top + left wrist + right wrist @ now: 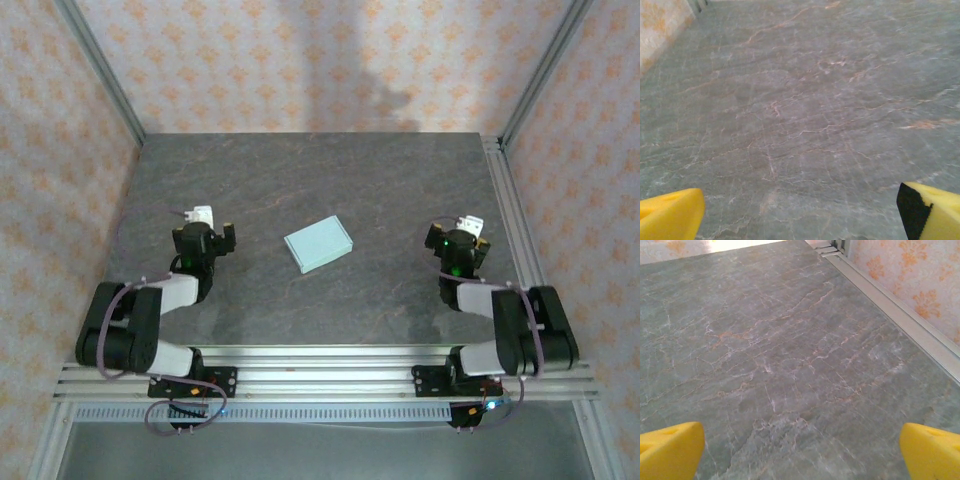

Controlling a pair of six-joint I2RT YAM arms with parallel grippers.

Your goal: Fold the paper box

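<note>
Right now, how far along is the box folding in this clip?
Done, by the look of it: the paper box lies mid-table as a closed flat rectangle, no loose flaps visible from above. Nothing in hand: the left fingers and right fingers are open over bare table, each well to one side of the box. Remaining: apparently nothing, though small tabs can't be checked at this distance.

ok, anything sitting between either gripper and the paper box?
Nothing visible. The paper box lies mid-table; only bare table surface runs from it to the left gripper and to the right gripper. Both are open.
</note>
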